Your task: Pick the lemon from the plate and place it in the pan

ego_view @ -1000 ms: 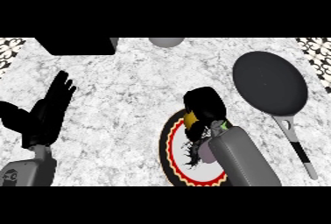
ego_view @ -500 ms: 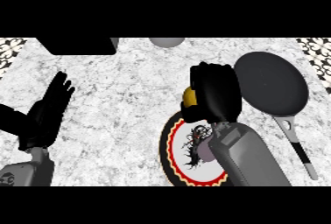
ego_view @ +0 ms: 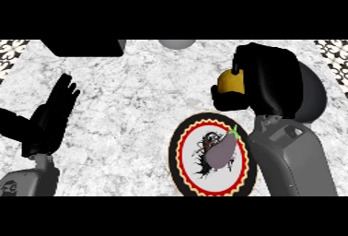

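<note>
Carry step: right hand [ego_view: 268, 76] curled round lemon [ego_view: 230, 81], lifted off plate [ego_view: 182, 159]. Left hand [ego_view: 51, 117] spread, resting. Next, likely: release over pan [ego_view: 314, 94].

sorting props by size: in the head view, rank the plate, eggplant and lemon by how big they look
1. plate, clearly largest.
2. eggplant, lying on the plate.
3. lemon, though the right hand hides part of it and holds it raised nearer the camera, so its place against the eggplant is unsure.
</note>
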